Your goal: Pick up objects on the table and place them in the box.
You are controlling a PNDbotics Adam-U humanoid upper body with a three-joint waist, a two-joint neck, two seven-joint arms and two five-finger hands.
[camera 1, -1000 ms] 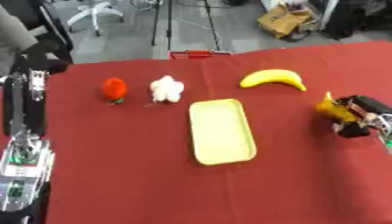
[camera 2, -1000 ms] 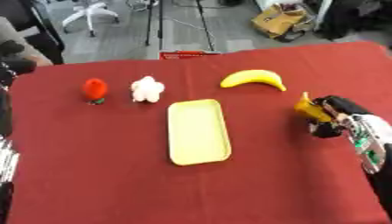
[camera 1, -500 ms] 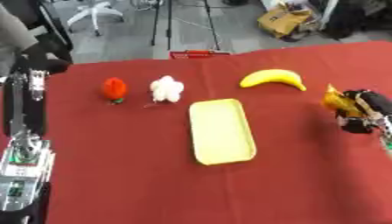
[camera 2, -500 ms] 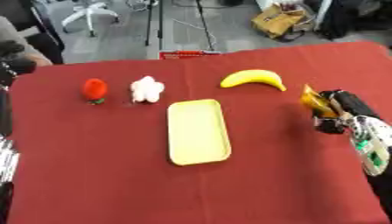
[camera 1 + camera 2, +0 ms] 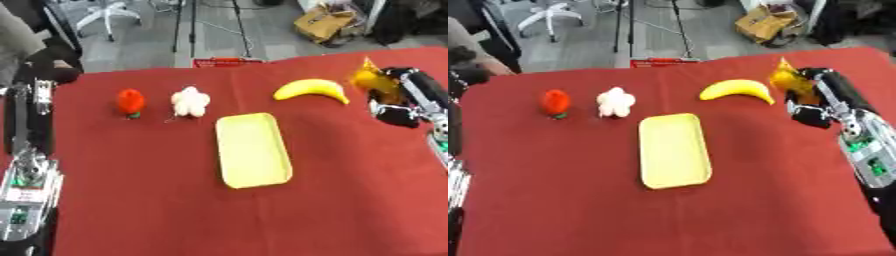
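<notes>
One banana, one red fruit, one white flower-shaped thing, one orange-yellow object (partly hidden) and one yellow tray.

left eye view: from the robot's head, looking steeply down and forward over the red table, far floor at the top.
right eye view: same height and tilt, set slightly to the right.
shared: yellow tray, banana, far table edge.
nearness: arm's reach from the table.
</notes>
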